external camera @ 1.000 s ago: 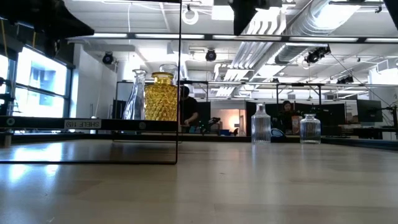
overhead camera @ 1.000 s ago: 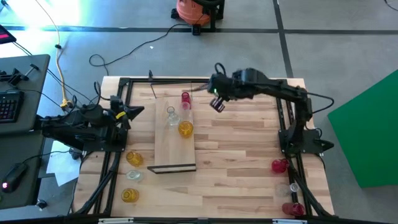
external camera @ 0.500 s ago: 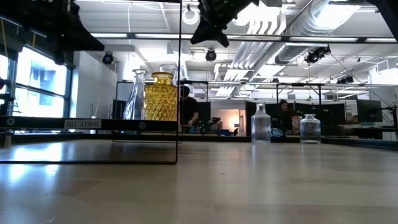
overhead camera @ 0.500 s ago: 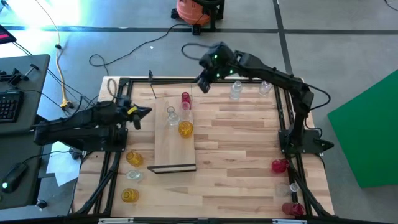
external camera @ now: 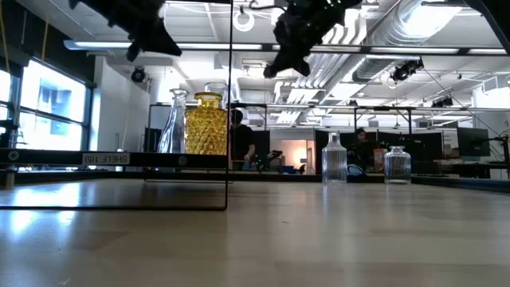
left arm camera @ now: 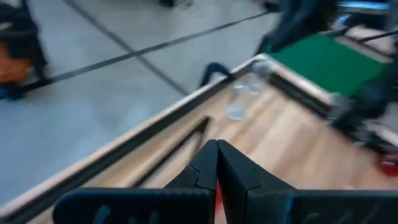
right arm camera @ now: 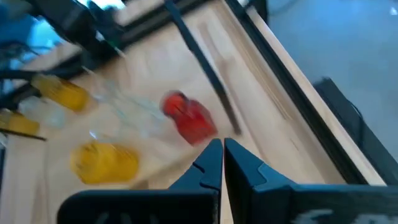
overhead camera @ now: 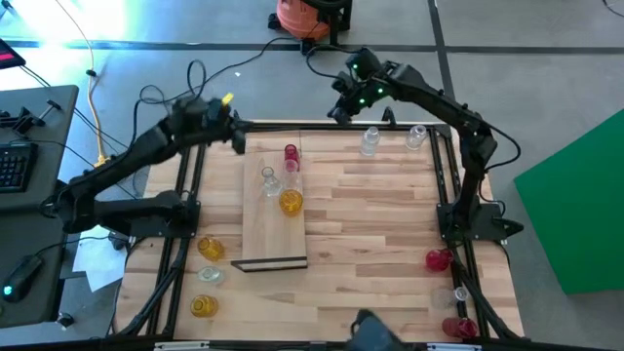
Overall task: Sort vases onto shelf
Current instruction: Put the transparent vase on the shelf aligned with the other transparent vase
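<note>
1. The vases are split between the shelf (overhead camera: 273,219) and the table (overhead camera: 370,224). Four stand on the far half of the shelf: a red vase (overhead camera: 292,154), two clear vases (overhead camera: 268,179) and an amber vase (overhead camera: 291,202).
2. Note the vases not yet sorted: two clear ones at the far edge (overhead camera: 370,142), an amber-and-clear group (overhead camera: 208,275) near the left arm's base, and a red-and-clear group (overhead camera: 444,292) at the near right corner.
3. Check the grippers. The left gripper (overhead camera: 234,136) is raised over the far-left corner of the table, fingers pressed together and empty. The right gripper (overhead camera: 338,110) is raised past the far edge, also closed on nothing.
4. Judge the step as between placements: neither arm carries a vase, and both are high above the table.
5. For the next move, you need to pick an unsorted vase, spread the fingers before descending, and straddle its body or neck squarely.
6. Keep clear of the four placed vases, which stand close together, when you bring the next one in.
</note>
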Robot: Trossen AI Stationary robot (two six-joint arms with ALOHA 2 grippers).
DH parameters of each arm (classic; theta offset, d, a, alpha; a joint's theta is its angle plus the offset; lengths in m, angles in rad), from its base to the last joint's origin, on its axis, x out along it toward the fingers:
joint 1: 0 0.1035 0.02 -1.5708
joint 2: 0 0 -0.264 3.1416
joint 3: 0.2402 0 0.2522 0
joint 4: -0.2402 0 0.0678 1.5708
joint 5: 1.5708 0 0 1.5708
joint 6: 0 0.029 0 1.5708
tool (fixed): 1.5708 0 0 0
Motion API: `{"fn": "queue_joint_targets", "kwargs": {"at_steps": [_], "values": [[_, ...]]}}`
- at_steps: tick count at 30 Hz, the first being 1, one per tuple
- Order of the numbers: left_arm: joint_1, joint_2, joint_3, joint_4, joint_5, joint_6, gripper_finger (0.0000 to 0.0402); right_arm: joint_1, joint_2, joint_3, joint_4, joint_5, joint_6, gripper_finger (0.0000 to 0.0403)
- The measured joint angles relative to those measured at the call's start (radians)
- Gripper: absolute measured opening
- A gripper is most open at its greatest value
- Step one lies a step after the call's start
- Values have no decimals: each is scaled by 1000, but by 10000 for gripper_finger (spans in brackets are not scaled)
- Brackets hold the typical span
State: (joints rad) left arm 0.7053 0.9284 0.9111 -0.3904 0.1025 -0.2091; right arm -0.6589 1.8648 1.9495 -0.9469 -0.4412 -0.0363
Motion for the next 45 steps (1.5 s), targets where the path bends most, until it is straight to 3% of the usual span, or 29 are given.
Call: {"fn": "queue_joint_targets", "kwargs": {"at_steps": [7,12,26,33,41,45], "values": [[140,92,55,-106,44,1,0,-102,0,0,-247,126,-126,0],[184,89,55,-213,45,1,0,-139,0,0,-304,151,-203,0],[191,106,55,-225,45,54,0,-156,6,0,-333,148,-242,0],[191,146,55,-189,37,179,1,-160,74,-2,-465,143,-232,0],[191,168,55,-138,36,179,1,-152,122,-2,-467,147,-230,0],[191,171,55,-135,37,143,1,-152,127,-2,-509,234,-244,2]]}}
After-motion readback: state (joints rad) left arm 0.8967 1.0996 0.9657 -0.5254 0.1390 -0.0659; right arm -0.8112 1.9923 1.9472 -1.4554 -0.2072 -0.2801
